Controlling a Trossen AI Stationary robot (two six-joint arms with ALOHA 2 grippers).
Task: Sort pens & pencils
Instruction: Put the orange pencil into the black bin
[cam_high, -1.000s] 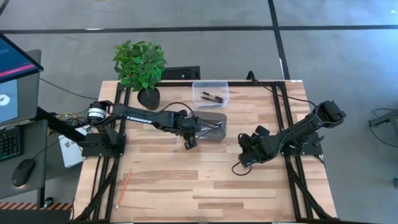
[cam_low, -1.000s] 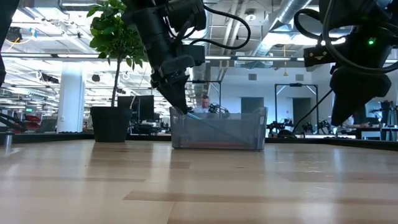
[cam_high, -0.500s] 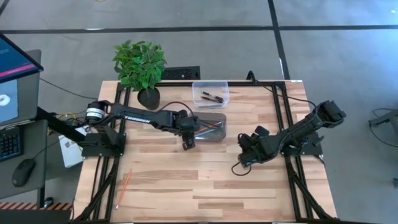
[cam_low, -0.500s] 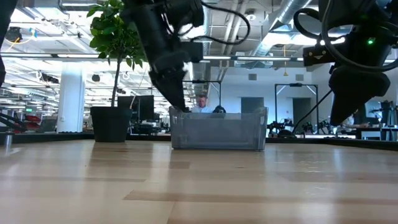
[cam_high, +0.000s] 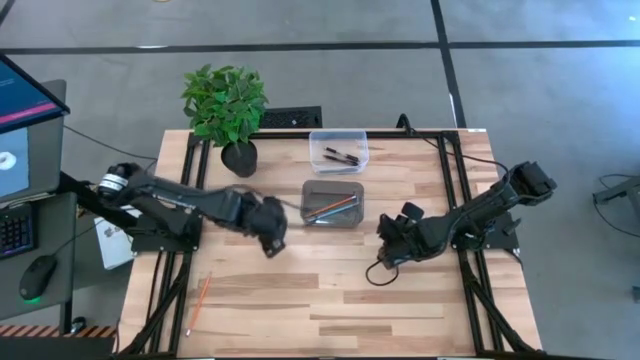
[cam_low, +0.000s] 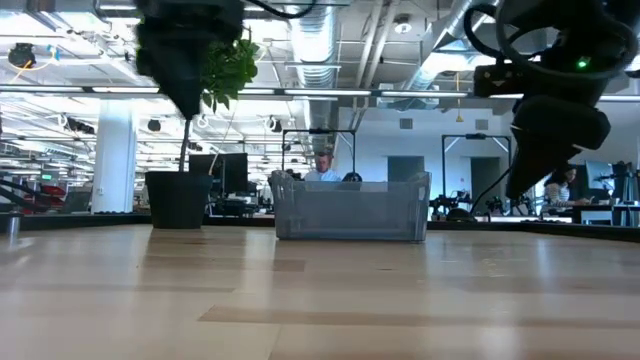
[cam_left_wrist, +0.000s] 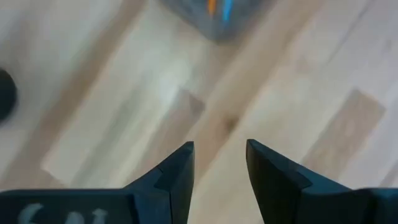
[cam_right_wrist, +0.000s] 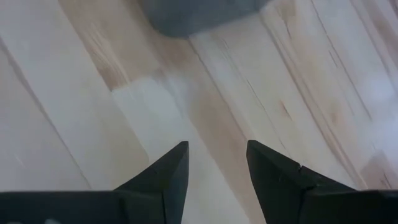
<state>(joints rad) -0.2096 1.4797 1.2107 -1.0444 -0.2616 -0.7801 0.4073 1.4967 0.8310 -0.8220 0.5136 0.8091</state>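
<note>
A grey bin (cam_high: 333, 203) at the table's middle holds an orange pencil (cam_high: 330, 207) and a light blue pencil (cam_high: 322, 214), lying flat on its floor. Behind it, a clear bin (cam_high: 338, 150) holds the black pens (cam_high: 341, 156). Another orange pencil (cam_high: 200, 298) lies on the table near the left front corner. My left gripper (cam_high: 268, 240) hovers left of and nearer than the grey bin, open and empty (cam_left_wrist: 219, 146). My right gripper (cam_high: 385, 255) waits right of the grey bin, open and empty (cam_right_wrist: 216, 146).
A potted plant (cam_high: 226, 108) stands at the far left corner. Black frame rails (cam_high: 190, 200) run along the table's left and right sides. Bare wood (cam_high: 330, 300) lies across the near half of the table.
My left gripper has drawn back from the grey bin, going toward the table's left and near edges and rising out of the bin. The orange and blue pencils stay in the bin. My right gripper has edged a little toward the grey bin.
</note>
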